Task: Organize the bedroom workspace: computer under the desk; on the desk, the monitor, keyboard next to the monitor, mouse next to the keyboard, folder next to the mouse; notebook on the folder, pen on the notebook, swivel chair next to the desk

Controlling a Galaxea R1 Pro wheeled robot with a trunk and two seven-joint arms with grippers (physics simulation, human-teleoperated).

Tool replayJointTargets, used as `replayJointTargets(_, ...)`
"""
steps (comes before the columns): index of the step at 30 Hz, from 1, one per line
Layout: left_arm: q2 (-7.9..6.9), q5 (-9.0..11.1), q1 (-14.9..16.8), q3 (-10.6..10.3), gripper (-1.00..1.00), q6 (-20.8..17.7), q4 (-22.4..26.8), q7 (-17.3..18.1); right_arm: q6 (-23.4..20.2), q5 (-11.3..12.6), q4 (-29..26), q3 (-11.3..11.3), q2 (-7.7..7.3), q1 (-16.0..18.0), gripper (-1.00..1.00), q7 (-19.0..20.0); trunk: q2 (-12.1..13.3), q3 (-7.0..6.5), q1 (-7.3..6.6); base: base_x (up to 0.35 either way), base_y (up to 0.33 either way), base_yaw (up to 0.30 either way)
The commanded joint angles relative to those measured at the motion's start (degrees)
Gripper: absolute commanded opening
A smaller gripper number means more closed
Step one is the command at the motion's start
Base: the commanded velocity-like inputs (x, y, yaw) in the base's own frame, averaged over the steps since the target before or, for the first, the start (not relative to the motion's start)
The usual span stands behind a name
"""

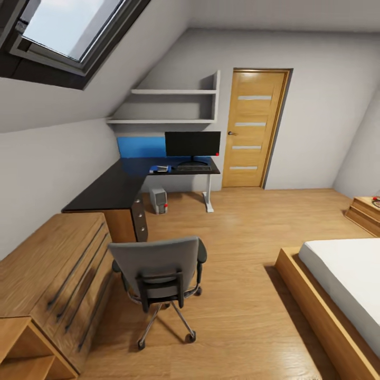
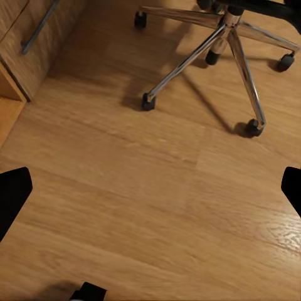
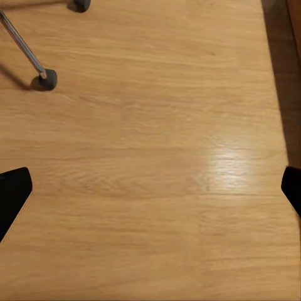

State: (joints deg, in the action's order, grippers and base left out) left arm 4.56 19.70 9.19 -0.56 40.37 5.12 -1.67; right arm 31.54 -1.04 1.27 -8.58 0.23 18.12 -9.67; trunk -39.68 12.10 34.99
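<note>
The swivel chair (image 1: 158, 269) stands on the floor in the near middle, its grey back toward me and its seat hidden. Its chrome base (image 2: 219, 50) and a castor (image 3: 46, 79) appear in the wrist views. Beyond it the black desk (image 1: 113, 187) runs along the left wall and turns at the back. On the back part stand the monitor (image 1: 192, 145), the keyboard (image 1: 193, 168) in front of it, and a flat blue folder (image 1: 158, 169) to the keyboard's left. The computer (image 1: 158, 200) sits under the desk. Mouse, notebook and pen are too small to make out. Left gripper (image 2: 153, 188) and right gripper (image 3: 150, 188) hang open over bare floor.
A light-wood drawer chest (image 1: 47, 285) fills the near left, close to the chair. A bed (image 1: 343, 285) lies at the right with a low nightstand (image 1: 367, 211) behind it. A wooden door (image 1: 253, 129) is shut in the back wall. Open floor lies between chair and bed.
</note>
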Motion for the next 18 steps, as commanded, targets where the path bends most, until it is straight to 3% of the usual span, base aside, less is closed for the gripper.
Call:
replayJointTargets(1,0.01,0.0,0.0,-0.1,1.00,0.2,0.0,-0.2,0.1,-0.1,0.1,-0.5,0.03,0.1,1.00,-0.5,-0.1,0.09,0.01,0.000,0.256,-0.008)
replayJointTargets(18,0.01,0.0,0.0,-0.1,1.00,0.2,0.0,-0.2,0.1,-0.2,0.1,-0.5,0.04,0.1,1.00,-0.5,-0.1,0.09,0.01,0.000,0.104,-0.001)
